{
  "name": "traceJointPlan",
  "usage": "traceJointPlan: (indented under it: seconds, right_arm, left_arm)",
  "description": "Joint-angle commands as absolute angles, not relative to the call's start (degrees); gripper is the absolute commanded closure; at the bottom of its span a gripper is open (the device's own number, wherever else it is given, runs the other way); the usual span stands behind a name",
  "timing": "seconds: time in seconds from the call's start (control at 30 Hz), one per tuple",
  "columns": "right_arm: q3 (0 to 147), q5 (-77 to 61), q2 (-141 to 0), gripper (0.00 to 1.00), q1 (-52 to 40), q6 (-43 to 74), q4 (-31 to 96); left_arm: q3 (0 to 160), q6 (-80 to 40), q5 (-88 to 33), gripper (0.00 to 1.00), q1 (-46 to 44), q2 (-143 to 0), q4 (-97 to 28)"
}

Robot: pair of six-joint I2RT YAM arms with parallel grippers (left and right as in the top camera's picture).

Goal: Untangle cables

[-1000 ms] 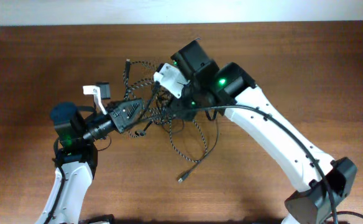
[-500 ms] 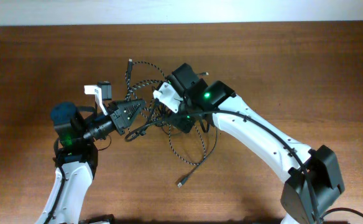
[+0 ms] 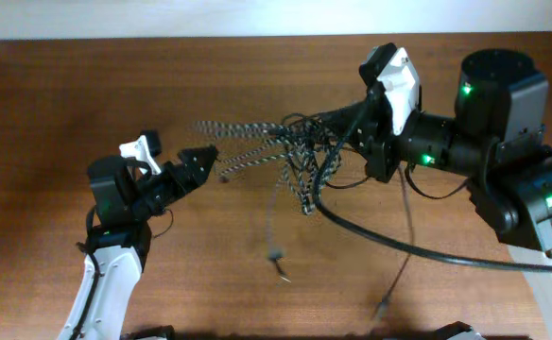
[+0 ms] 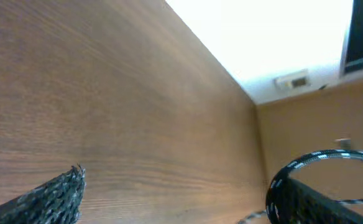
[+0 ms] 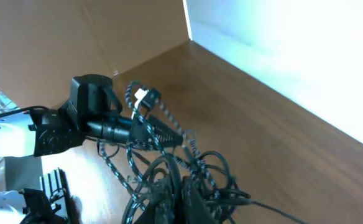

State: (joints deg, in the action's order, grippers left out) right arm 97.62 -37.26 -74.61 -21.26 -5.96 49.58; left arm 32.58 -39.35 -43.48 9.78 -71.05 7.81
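1. Your right gripper [image 3: 344, 130] has risen and swung from the tabletop's [image 3: 87, 76] middle toward its right edge, carrying the cables [image 3: 301, 162] up with it.
2. Your left gripper [image 3: 203, 156], clamped a second ago, now stands wide, with a braided cable looping by its right finger in the wrist view.
3. The right jaws are closed on the cables, which hang bunched just left of them.
4. The braided cable [image 3: 248, 132] stretches from that bunch toward the left jaws and ends just beside them. You cannot tell whether it touches them.
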Motion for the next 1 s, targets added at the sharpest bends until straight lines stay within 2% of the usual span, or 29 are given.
traceJointPlan:
  seconds: [0.0,0.03,0.07,0.1,0.13,0.2,0.23,0.27,0.3,0.37,0.43,0.57,0.7,0.8,0.93,0.97]
  right_arm:
    - [99.3,-39.2,-77.6,0.96,-20.6,0.6,48.7]
    - [99.3,-39.2,-79.4,0.96,-20.6,2.5,48.7]
    - [99.3,-38.9,-80.3,0.96,-20.5,2.5,48.5]
    - [99.4,-35.9,-80.3,0.96,-19.1,2.5,48.0]
    - [99.5,-33.7,-79.6,0.96,-17.1,2.5,48.0]
    - [99.5,-33.4,-76.1,0.96,-9.0,5.0,48.1]
    - [99.4,-37.3,-74.1,0.96,-3.9,7.4,48.2]
    - [99.4,-41.7,-73.8,0.96,-3.0,7.4,48.2]
    - [99.4,-43.3,-74.0,0.96,-3.1,7.4,48.2]
    - [99.4,-45.5,-75.6,0.96,-6.3,7.4,48.1]
    - [99.4,-45.5,-77.1,0.96,-9.6,9.0,48.0]
    - [99.4,-45.4,-79.6,0.96,-14.7,23.0,45.3]
    - [99.0,-45.4,-85.9,0.96,-18.3,28.4,45.6]
    - [99.0,-48.1,-91.3,0.96,-18.4,38.2,45.6]
    - [99.0,-51.0,-93.4,0.96,-20.7,40.1,43.6]
    - [99.0,-51.0,-93.4,0.96,-21.9,40.1,41.9]
  left_arm:
    - [32.4,-45.1,-65.2,0.01,10.4,-71.5,27.8]
    - [32.4,-43.1,-71.4,0.09,9.7,-71.5,35.3]
    - [32.4,-35.2,-74.2,0.60,8.4,-71.5,38.6]
    - [32.4,-25.8,-72.1,0.98,8.3,-71.5,31.8]
    - [32.4,-22.8,-66.1,1.00,9.2,-71.5,22.5]
    - [32.4,-26.0,-39.5,1.00,12.8,-71.5,0.6]
    - [32.4,-36.7,-28.7,0.77,15.2,-71.5,-6.7]
    - [32.4,-46.1,-29.6,0.18,16.1,-71.5,-7.2]
    - [32.4,-48.4,-33.9,0.01,15.8,-71.5,-5.0]
    - [32.4,-35.9,-55.1,0.01,11.6,-71.5,13.6]
    - [32.4,-32.9,-62.2,0.01,5.9,-71.5,25.8]
    - [32.4,-32.9,-54.8,0.00,-5.2,-71.5,36.2]
    - [32.4,-42.3,-55.5,0.01,-6.8,-71.5,46.3]
    - [32.4,-42.9,-55.7,0.01,-7.0,-71.5,47.1]
    - [32.4,-42.9,-55.5,0.00,-7.2,-71.5,47.1]
    - [32.4,-42.9,-54.0,0.16,-8.1,-71.5,47.1]
